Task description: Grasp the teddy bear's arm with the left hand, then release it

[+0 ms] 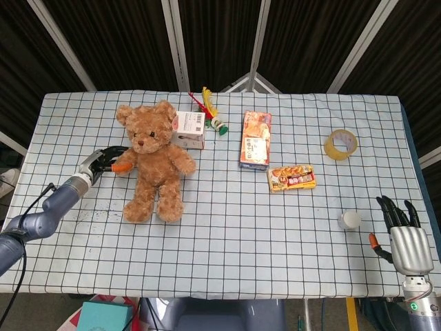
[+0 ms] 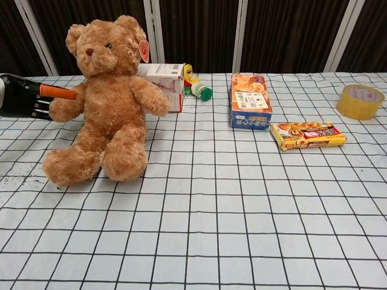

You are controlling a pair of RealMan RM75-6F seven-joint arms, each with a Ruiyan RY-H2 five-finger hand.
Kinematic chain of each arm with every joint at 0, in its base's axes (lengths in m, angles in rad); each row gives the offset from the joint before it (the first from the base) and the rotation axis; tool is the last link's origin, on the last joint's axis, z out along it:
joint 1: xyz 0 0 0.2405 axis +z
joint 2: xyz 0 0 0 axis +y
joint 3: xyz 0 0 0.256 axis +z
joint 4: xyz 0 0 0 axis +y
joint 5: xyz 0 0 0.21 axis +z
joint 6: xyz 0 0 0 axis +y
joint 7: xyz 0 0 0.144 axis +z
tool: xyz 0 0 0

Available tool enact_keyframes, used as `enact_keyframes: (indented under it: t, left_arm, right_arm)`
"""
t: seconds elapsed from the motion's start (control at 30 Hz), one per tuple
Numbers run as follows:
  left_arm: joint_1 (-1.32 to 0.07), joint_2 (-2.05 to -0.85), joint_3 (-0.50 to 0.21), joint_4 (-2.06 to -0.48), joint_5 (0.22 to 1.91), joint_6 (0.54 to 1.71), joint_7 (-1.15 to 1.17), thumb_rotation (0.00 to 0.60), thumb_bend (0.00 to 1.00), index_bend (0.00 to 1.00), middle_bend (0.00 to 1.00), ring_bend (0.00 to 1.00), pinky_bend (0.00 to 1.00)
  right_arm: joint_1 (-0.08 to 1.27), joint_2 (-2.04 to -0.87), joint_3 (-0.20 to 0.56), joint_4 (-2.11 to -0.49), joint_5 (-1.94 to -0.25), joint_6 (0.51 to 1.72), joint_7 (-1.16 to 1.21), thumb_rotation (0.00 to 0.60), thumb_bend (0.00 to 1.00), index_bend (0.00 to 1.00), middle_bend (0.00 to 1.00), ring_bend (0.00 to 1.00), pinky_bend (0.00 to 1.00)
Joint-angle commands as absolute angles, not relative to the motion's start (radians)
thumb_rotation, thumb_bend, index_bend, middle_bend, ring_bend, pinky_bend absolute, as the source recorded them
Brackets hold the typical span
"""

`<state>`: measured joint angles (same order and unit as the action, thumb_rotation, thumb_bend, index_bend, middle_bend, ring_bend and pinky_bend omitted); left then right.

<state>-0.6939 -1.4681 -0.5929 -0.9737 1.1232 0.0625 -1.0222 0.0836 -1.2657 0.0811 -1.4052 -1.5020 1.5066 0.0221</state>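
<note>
A brown teddy bear (image 1: 155,162) (image 2: 106,103) sits on the checked tablecloth at the left of the table. My left hand (image 1: 103,160) (image 2: 24,99) is at the end of the bear's outstretched arm (image 1: 128,163) (image 2: 66,106). Its orange-tipped thumb (image 2: 60,92) lies across the top of the paw and its dark fingers (image 2: 41,110) reach along the other side. The fingers are still apart and the plush is not squeezed. My right hand (image 1: 403,238) hovers over the table's near right corner, fingers spread, holding nothing.
A white carton (image 1: 189,129) leans behind the bear, with a green and yellow toy (image 1: 210,114) beside it. An orange box (image 1: 255,140), a yellow snack packet (image 1: 292,178), a tape roll (image 1: 341,144) and a small white jar (image 1: 349,221) lie to the right.
</note>
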Motion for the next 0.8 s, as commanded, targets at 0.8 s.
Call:
enact_keyframes:
  t: [0.8]
  left_arm:
    - [-0.771, -1.498, -0.462, -0.952, 0.809, 0.237, -0.818, 0.6, 0.52, 0.52, 0.49, 0.05, 0.1]
  right_arm:
    - [0.078, -1.258, 0.084, -1.413, -1.49, 1.503, 0.058, 0.6, 0.37, 0.08, 0.12, 0.24, 0.06]
